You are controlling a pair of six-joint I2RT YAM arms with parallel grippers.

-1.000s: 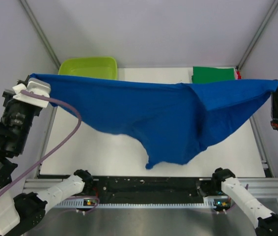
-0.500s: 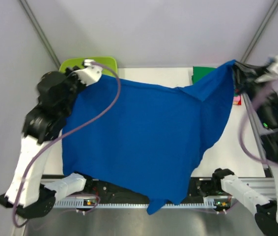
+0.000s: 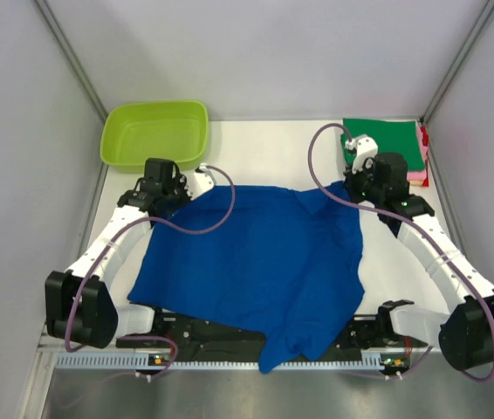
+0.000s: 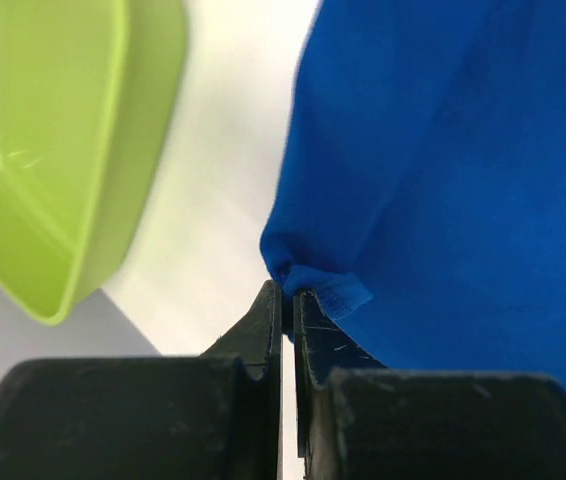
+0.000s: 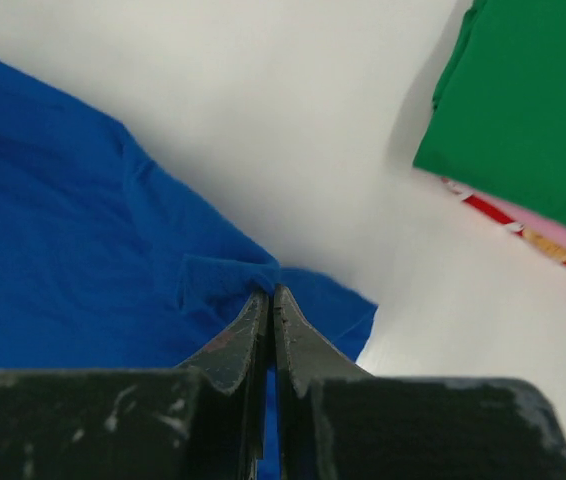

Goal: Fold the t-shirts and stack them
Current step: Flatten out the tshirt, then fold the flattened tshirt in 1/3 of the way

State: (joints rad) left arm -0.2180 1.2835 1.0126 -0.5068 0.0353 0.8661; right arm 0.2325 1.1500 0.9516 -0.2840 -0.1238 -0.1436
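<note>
Corners of the blue t-shirt (image 3: 256, 253) are pinched: left gripper (image 4: 283, 297) clamps one near the green tub (image 3: 155, 131), right gripper (image 5: 269, 296) another farther from that tub.

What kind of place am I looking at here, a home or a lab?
Most likely a robotics lab cell: robot arms bolted to a white table inside plain grey walls, with a blue t-shirt, a lime tub and folded shirts.

White table (image 3: 264, 148): blue shirt (image 3: 256, 253), green tub (image 3: 154, 133), folded shirts (image 3: 385, 138).
</note>
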